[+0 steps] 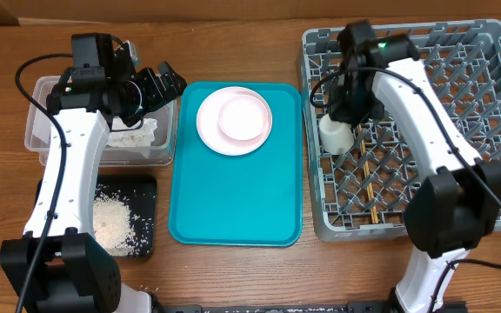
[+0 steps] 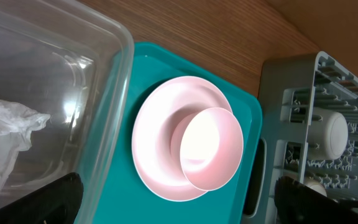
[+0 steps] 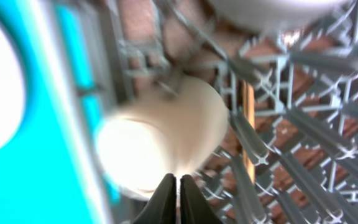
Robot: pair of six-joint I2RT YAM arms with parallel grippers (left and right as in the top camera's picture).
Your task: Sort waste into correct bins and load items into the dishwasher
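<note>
A pink bowl (image 1: 242, 117) sits in a round pink plate (image 1: 211, 130) on the teal tray (image 1: 233, 200). My left gripper (image 1: 159, 83) (image 2: 176, 208) hangs open and empty over the seam between the tray and the clear tub (image 1: 50, 130), which holds crumpled white tissue (image 1: 133, 136) (image 2: 5, 134). Rice grains (image 1: 111, 222) lie in the black tray (image 1: 142, 196). A white cup (image 1: 336, 133) (image 3: 166, 137) lies on its side at the left of the grey dish rack (image 1: 477, 104). My right gripper (image 1: 348, 103) (image 3: 179, 190) is shut just above it, nothing between its fingers. Chopsticks (image 1: 371, 187) lie on the rack floor.
The rack's upright pegs (image 3: 303, 93) stand close around my right gripper. A pale rounded vessel (image 3: 272, 9) shows at the top of the blurred right wrist view. Another white vessel (image 2: 328, 134) lies in the rack in the left wrist view. No stray grains dot the wooden table.
</note>
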